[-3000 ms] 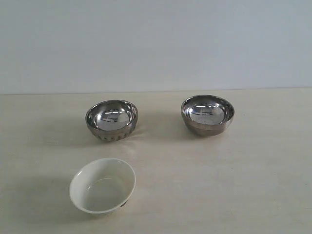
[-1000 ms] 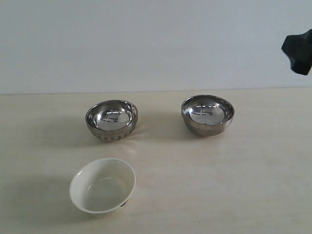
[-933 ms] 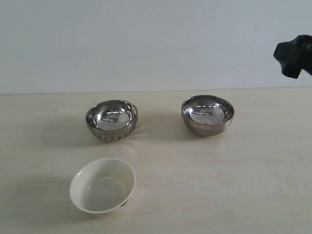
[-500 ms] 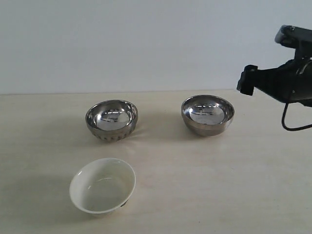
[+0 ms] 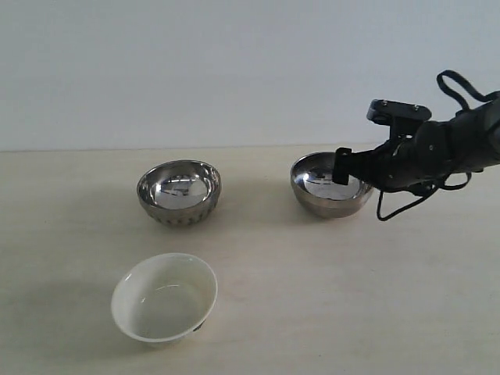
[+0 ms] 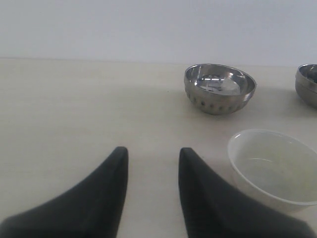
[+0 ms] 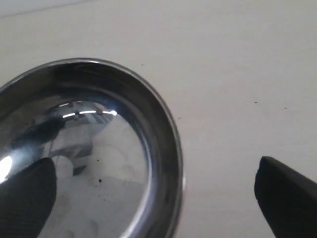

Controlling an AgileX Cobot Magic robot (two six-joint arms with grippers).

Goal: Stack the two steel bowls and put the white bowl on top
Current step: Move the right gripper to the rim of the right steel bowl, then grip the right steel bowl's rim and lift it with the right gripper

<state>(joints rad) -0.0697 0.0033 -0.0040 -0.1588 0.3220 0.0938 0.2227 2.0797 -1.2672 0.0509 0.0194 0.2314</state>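
The ribbed steel bowl [image 5: 179,191] [image 6: 219,89] stands at the back left, the smooth banded one [image 5: 326,186] [image 7: 94,163] at the back right. The white bowl [image 5: 164,298] [image 6: 274,167] sits tilted near the front left. My right gripper [image 5: 348,169] [image 7: 156,198] is open wide and straddles the smooth bowl's right rim, one finger over the inside, the other outside over the table. My left gripper [image 6: 152,151] is open over bare table, the white bowl just beside one finger. It does not show in the exterior view.
The pale wooden table [image 5: 336,297] stretches across the scene, with a plain white wall behind it. The right arm with its black cables [image 5: 445,148] reaches in from the right edge.
The right arm has come in from the upper right and dropped to the smooth steel bowl's rim. None of the three bowls has moved.
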